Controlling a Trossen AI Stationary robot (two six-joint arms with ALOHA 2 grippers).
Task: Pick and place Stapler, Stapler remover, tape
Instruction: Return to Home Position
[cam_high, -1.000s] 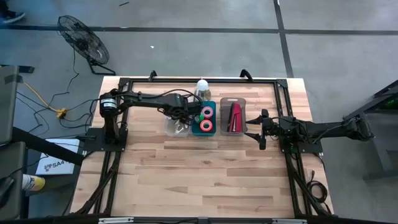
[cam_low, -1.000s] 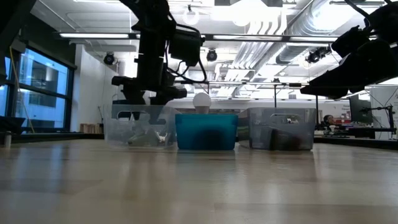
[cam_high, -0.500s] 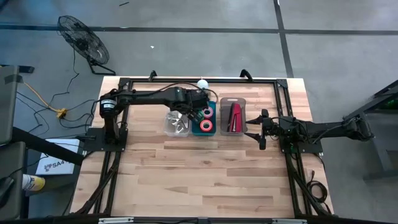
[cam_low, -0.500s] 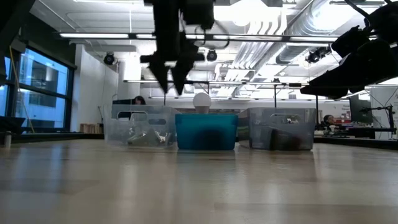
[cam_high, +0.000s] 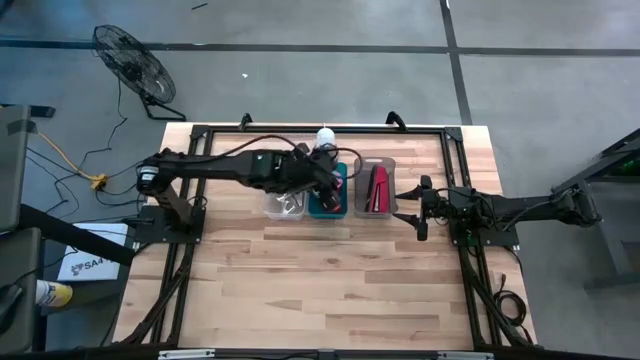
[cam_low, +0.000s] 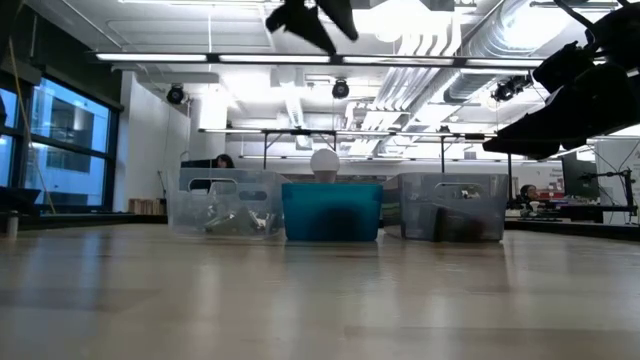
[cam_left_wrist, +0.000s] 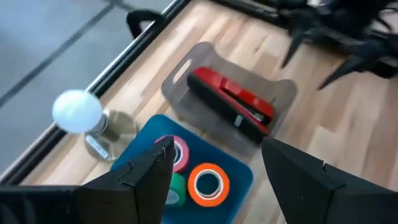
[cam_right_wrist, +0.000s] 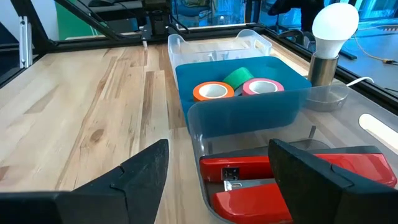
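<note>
Three bins (cam_low: 228, 200) line your worktop (cam_high: 330, 280): the stapler (cam_high: 378, 188) lies in the grey one, tape (cam_left_wrist: 208, 183) in the blue. Your left hand (cam_left_wrist: 216, 149) hovers above them, fingers apart (nothing held); right hand (cam_right_wrist: 219, 149) waits nearby, likewise apart.

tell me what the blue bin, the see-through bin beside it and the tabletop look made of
Opaque teal-blue bin: likely moulded plastic, smooth with a faint sheen. Smoky see-through bin: probably translucent plastic, since the blue one shows through its wall. Pale plank tabletop: wood, going by its grain and joined strips, with a glossy finish.
</note>
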